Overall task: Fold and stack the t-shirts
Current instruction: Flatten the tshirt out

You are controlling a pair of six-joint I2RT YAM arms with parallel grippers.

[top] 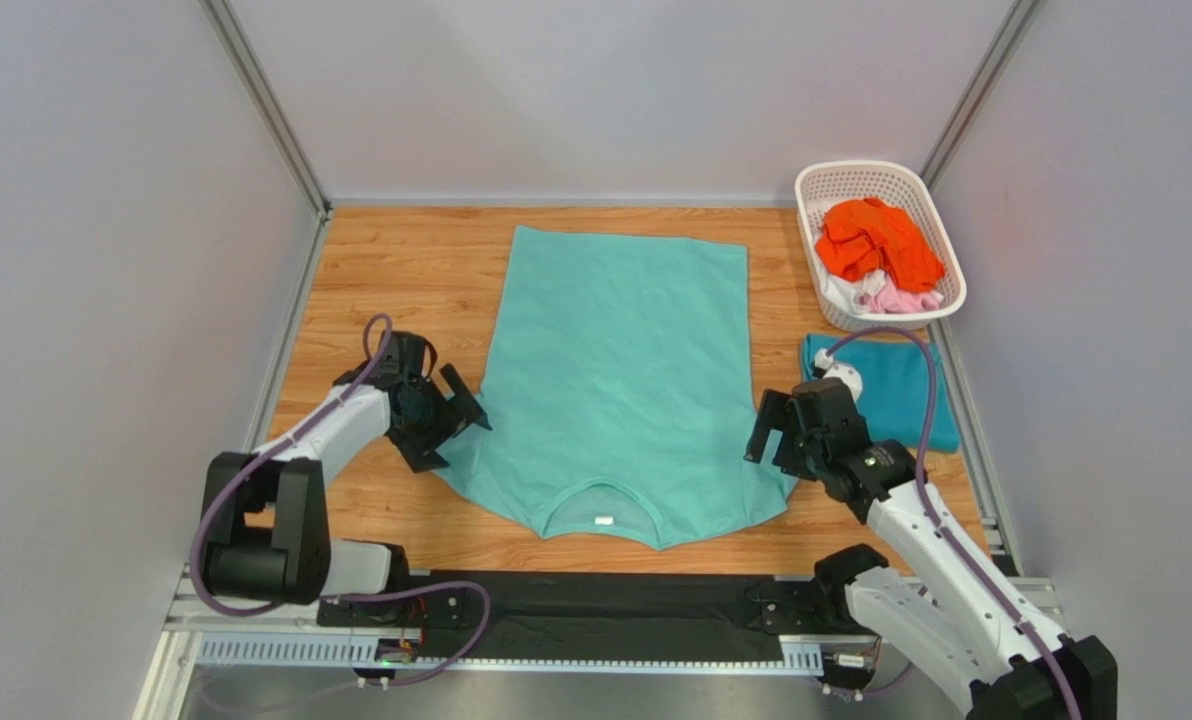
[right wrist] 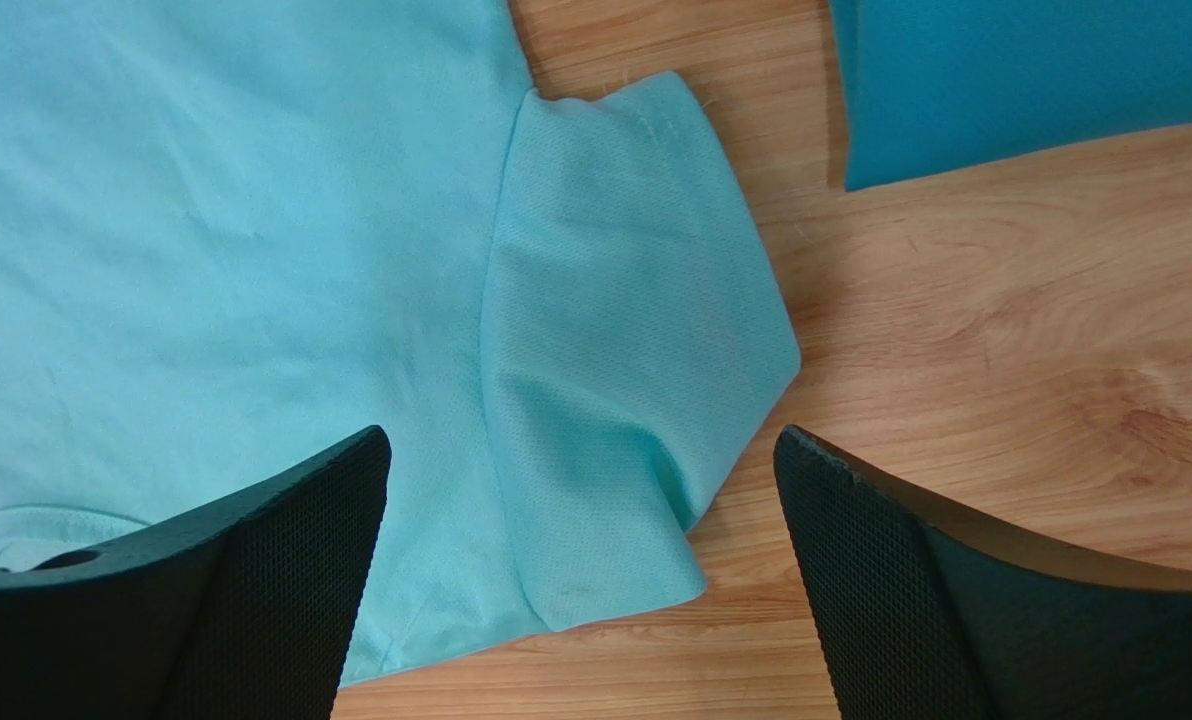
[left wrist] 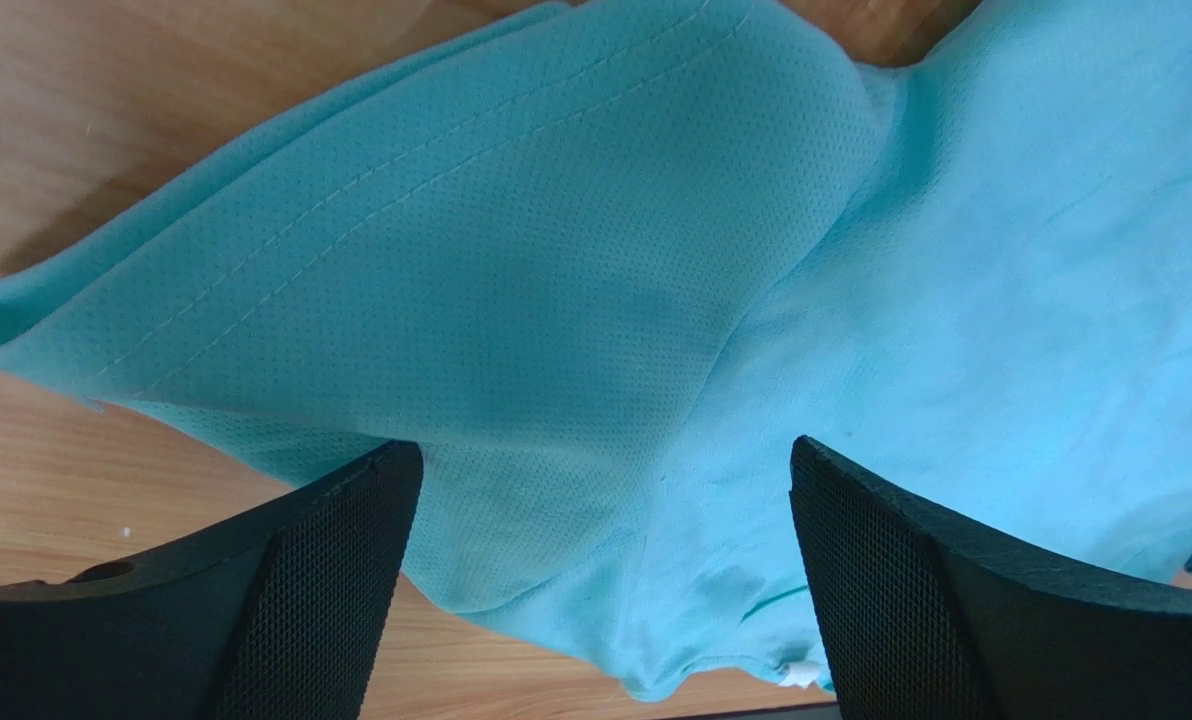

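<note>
Both the left pincer (top: 455, 432) and right pincer (top: 772, 447) gape empty beside the flat mint green t-shirt (top: 625, 375).

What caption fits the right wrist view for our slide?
Open right end effector poised over a sleeve of the mint t-shirt on the wooden table, folded teal t-shirt at upper right.

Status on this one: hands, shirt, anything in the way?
Left hand and right hand open, empty, each poised over a sleeve. Mint green t-shirt flat, unfolded, collar on the near side. Folded teal t-shirt beside it, clear; nothing in the way.
</note>
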